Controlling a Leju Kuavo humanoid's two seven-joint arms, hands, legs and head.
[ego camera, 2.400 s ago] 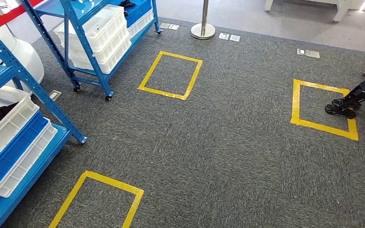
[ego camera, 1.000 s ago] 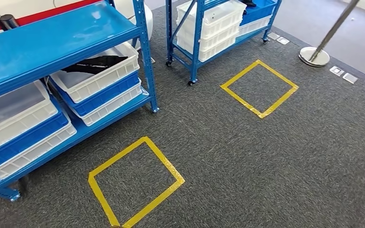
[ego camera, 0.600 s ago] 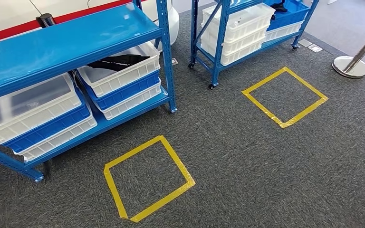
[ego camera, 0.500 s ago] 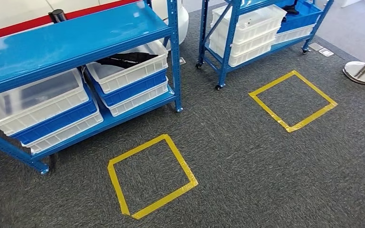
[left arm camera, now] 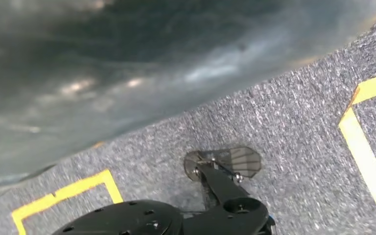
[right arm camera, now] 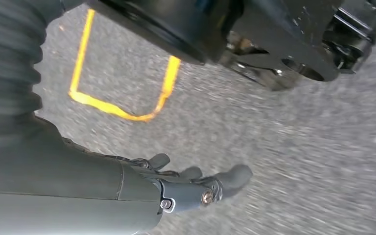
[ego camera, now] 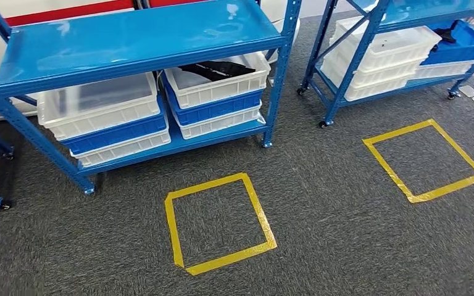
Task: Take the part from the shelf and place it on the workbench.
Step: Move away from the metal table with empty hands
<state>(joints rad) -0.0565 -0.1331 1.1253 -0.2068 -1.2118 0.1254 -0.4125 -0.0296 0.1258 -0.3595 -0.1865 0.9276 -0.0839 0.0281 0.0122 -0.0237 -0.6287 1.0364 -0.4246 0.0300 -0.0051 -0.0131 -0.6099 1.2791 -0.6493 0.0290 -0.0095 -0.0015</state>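
Under the blue shelf (ego camera: 136, 43), a dark part (ego camera: 219, 69) lies half-hidden in the upper white bin (ego camera: 216, 83). Right hand (right arm camera: 196, 188) hangs empty above carpet, fingers loosely apart; left hand's state I cannot tell.

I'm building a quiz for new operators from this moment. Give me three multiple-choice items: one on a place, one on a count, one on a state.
1. Where does the black part lie?
A) in the top white bin on the near blue rack's lower shelf
B) on the rack's top shelf
C) on the floor
2. How many yellow tape squares does the head view show?
A) one
B) two
C) four
3. What does the right hand hold?
A) the part
B) a bin
C) nothing
Key: 1A, it lies dark in that bin; 2B, a near square and a far square; 3C, its fingers hang bare above the carpet.
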